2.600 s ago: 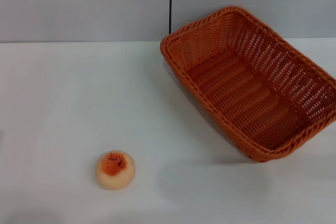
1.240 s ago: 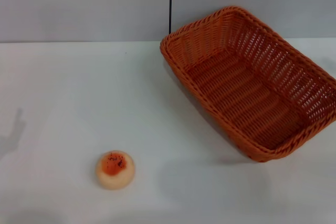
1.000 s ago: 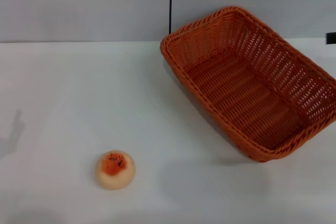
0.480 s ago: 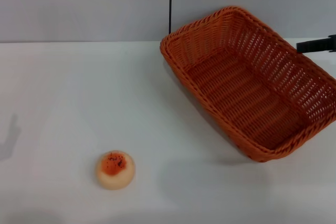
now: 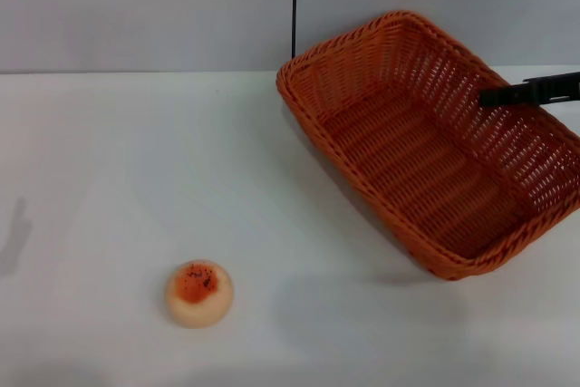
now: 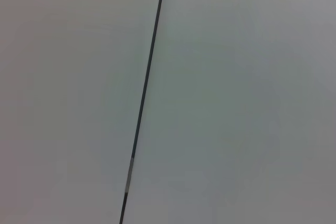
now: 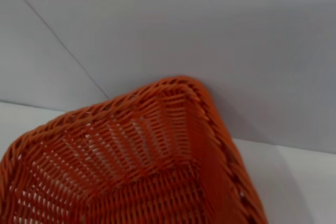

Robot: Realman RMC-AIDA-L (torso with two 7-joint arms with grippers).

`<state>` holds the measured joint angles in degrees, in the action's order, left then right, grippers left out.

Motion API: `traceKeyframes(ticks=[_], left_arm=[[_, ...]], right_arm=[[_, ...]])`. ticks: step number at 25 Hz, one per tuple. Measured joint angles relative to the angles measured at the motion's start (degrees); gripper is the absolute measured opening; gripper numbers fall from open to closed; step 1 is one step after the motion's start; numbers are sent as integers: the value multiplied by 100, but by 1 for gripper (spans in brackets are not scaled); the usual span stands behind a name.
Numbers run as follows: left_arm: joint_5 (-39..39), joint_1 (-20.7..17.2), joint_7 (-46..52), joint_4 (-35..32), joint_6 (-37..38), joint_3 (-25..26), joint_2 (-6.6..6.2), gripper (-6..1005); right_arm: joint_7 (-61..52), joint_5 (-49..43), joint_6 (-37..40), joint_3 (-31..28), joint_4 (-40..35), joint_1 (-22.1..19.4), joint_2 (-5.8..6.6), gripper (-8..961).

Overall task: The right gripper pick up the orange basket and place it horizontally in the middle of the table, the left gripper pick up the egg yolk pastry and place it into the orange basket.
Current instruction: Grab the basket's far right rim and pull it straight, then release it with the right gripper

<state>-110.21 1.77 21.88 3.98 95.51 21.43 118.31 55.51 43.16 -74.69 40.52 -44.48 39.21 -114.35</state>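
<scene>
One dark finger of the right gripper (image 5: 494, 96), entering at 3 o'clock over the orange basket (image 5: 426, 147), mostly cut off; grip perhaps empty, opening indiscernible. Egg yolk pastry (image 5: 198, 293) at 7 o'clock on the table (image 5: 136, 169).

Head looks down on table (image 5: 118, 151); right wrist close on orange basket (image 7: 152, 166)

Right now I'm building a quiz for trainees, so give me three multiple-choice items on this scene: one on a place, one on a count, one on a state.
1. Where does the egg yolk pastry lie?
A. in the basket
B. on the table, apart from the basket
C. on the basket's rim

2. How many pastries show?
A. one
B. two
C. three

3. The orange basket is:
A. overturned
B. filled
C. empty

Answers:
1 B, bare table lies between them.
2 A, only one bun shows.
3 C, its woven floor is bare, with the right gripper reaching over its far rim.
</scene>
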Motion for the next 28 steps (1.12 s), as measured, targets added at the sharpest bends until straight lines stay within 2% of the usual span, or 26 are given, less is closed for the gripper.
traceKeyframes(ticks=[4,12,18,23,28], left_arm=[[0,19,-5,-11,-3,1,7,774],[0,42,-70,-12,-54,2,16,770],[0,70,-70,-11,-128,2,16,768],[0,122,-70,-11,-164,2,17,766],[0,154,-161,-10,-181,2,12,764]], right_arm=[[-15,-60,212,165,61,34,-56,421],[-16,-78,334,345,320,140,-15,405],[15,-80,224,626,154,150,-14,193],[115,-78,-45,792,-212,156,-46,191],[793,-43,-621,863,-449,333,-44,189]])
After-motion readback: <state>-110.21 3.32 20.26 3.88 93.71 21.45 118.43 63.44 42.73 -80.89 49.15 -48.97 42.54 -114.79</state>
